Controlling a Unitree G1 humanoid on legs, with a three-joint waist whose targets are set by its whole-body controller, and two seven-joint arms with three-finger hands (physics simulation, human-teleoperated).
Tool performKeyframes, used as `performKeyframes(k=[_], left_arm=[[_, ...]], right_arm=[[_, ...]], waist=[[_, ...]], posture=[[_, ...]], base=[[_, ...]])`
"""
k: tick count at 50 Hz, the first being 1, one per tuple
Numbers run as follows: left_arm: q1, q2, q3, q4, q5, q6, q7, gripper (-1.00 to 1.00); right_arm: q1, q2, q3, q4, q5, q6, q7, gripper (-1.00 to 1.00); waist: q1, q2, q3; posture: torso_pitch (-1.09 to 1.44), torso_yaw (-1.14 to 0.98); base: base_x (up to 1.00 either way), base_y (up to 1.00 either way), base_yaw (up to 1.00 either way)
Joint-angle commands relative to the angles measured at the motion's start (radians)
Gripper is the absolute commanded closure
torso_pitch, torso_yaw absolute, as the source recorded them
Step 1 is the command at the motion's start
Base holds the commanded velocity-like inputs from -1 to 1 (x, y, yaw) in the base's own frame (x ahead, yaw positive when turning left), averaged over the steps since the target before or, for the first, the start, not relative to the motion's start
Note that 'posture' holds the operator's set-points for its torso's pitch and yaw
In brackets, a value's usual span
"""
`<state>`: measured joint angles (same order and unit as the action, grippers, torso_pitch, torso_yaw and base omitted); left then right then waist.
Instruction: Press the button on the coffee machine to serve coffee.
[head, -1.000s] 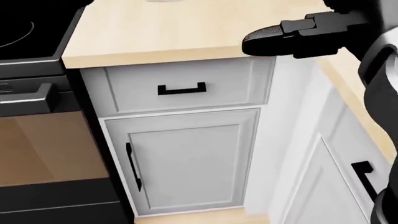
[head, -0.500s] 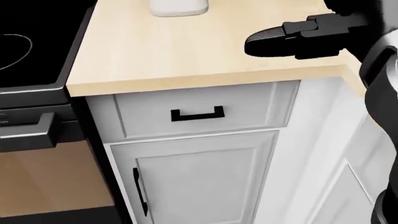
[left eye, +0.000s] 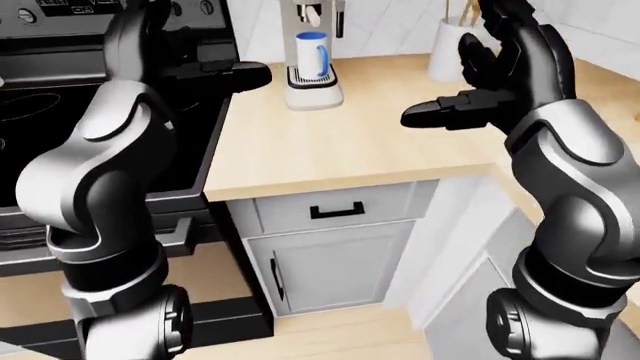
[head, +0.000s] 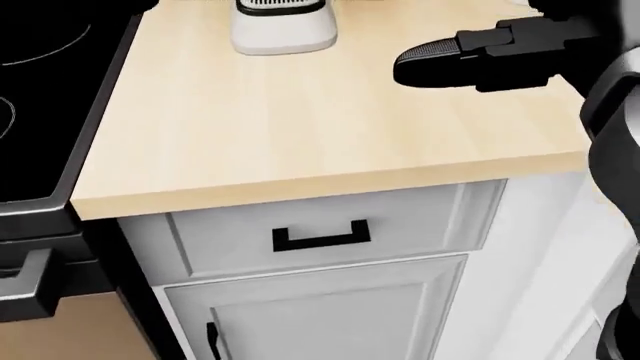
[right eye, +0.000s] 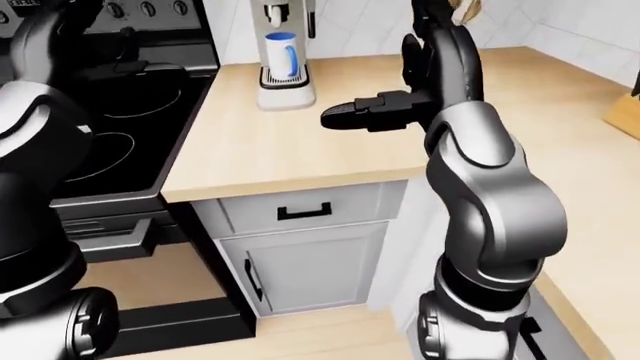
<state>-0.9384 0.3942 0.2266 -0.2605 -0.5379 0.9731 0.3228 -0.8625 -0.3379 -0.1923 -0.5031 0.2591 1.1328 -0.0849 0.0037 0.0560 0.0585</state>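
Hovering over pale wood counter (head: 300, 127): right hand (left eye: 500, 82), fingers apart; left hand's (left eye: 225, 73) fingers unclear.

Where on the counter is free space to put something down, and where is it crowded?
Free: the wooden counter between the stove and the right hand, below the coffee machine. Crowded: the top edge, with the machine, its mug and a white holder.

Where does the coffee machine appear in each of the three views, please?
Left-eye view: coffee machine at top centre, a white mug with a blue inside on its tray.
Head view: only its white base shows, cut by the top edge, left of centre.
Right-eye view: top, left of centre, beside the stove.
Shared landmark: the black drawer handle under the wooden counter, below the machine in every view.
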Motion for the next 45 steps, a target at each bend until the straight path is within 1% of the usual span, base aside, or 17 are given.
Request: performKeyframes(k=[1,9,11,13,16,19,24,27,28,32,35,37,39,41,43,44,45], left_arm=[[-0.039,0.009,0.005,-0.023,0.001,-0.019,0.000,-1.00],[-0.037,0.008,0.005,-0.027,0.001,-0.018,0.001,-1.00],[-0.037,0.008,0.006,-0.029,0.000,-0.016,0.001,-1.00],[-0.037,0.008,0.005,-0.028,0.000,-0.016,0.002,-1.00],[-0.036,0.007,0.004,-0.026,0.002,-0.021,0.000,-1.00],[-0.037,0.007,0.005,-0.026,0.000,-0.018,0.001,-1.00],[-0.038,0.007,0.005,-0.025,-0.001,-0.019,0.002,-1.00],[-0.037,0.006,0.004,-0.026,0.000,-0.019,0.001,-1.00],[-0.036,0.006,0.003,-0.024,0.001,-0.021,0.000,-1.00],[-0.032,0.003,0.000,-0.025,0.004,-0.024,-0.002,-1.00],[-0.033,0.003,0.002,-0.024,0.005,-0.024,-0.004,-1.00],[-0.033,0.003,0.002,-0.027,0.004,-0.020,-0.003,-1.00],[-0.033,0.002,0.003,-0.030,0.002,-0.017,-0.001,-1.00],[-0.032,0.001,0.002,-0.031,0.003,-0.018,-0.001,-1.00],[-0.033,0.002,0.002,-0.030,0.003,-0.019,-0.002,-1.00],[-0.033,0.002,0.003,-0.029,0.003,-0.018,-0.002,-1.00],[-0.033,0.001,0.003,-0.030,0.003,-0.018,-0.001,-1.00]], right_arm=[[-0.035,-0.016,-0.014,-0.018,-0.002,-0.021,-0.001,-1.00],[-0.031,-0.014,-0.012,-0.019,-0.004,-0.025,0.002,-1.00],[-0.032,-0.014,-0.013,-0.019,-0.004,-0.024,0.002,-1.00],[-0.034,-0.014,-0.014,-0.022,-0.004,-0.020,0.001,-1.00],[-0.034,-0.014,-0.012,-0.020,-0.005,-0.022,0.002,-1.00],[-0.031,-0.014,-0.012,-0.018,-0.005,-0.026,0.004,-1.00],[-0.026,-0.012,0.001,-0.008,-0.012,-0.040,0.012,-1.00],[-0.028,-0.008,0.003,-0.005,-0.020,-0.038,0.018,-1.00],[-0.027,-0.009,-0.001,-0.009,-0.026,-0.041,0.015,-1.00],[-0.024,-0.012,0.000,-0.011,-0.037,-0.038,0.018,-1.00],[-0.027,-0.010,0.000,-0.012,-0.042,-0.031,0.022,-1.00],[-0.025,-0.010,0.003,-0.014,-0.047,-0.037,0.026,-1.00],[-0.026,-0.009,0.000,-0.014,-0.051,-0.041,0.028,-1.00],[-0.025,-0.009,0.002,-0.015,-0.054,-0.042,0.029,-1.00],[-0.024,-0.010,0.003,-0.015,-0.061,-0.042,0.031,-1.00],[-0.025,-0.010,0.002,-0.017,-0.063,-0.038,0.031,-1.00],[-0.026,-0.012,0.003,-0.018,-0.066,-0.034,0.032,-1.00]], waist=[[-0.013,0.022,-0.031],[0.005,-0.040,-0.030],[0.010,-0.069,-0.033],[0.016,-0.123,-0.047],[0.011,-0.115,-0.031],[0.003,-0.093,-0.039],[-0.008,-0.050,-0.014],[-0.024,0.001,-0.041],[-0.022,-0.030,-0.016],[-0.014,-0.035,-0.027],[0.009,0.008,-0.059],[-0.002,-0.013,-0.068],[0.014,-0.037,-0.018],[0.020,-0.072,0.001],[0.015,-0.116,-0.006],[0.009,-0.085,-0.033],[0.019,-0.099,-0.042]], posture=[[0.00,0.00],[0.00,0.00],[0.00,0.00],[0.00,0.00],[0.00,0.00],[0.00,0.00],[0.00,0.00],[0.00,0.00],[0.00,0.00],[0.00,0.00],[0.00,0.00],[0.00,0.00],[0.00,0.00],[0.00,0.00],[0.00,0.00],[0.00,0.00],[0.00,0.00]], base=[[0.21,0.00,0.00],[0.21,0.00,0.00],[0.20,0.00,0.00],[0.20,0.00,0.00],[0.21,0.00,0.00],[0.22,0.00,0.00],[0.16,0.00,0.00],[0.00,0.00,0.00],[0.00,0.00,0.00],[0.00,0.00,0.00],[-0.25,0.00,1.00],[-0.18,0.00,0.64],[0.00,0.00,0.00],[0.00,0.00,0.00],[0.00,0.00,0.00],[0.00,0.00,0.13],[0.00,0.00,0.31]])
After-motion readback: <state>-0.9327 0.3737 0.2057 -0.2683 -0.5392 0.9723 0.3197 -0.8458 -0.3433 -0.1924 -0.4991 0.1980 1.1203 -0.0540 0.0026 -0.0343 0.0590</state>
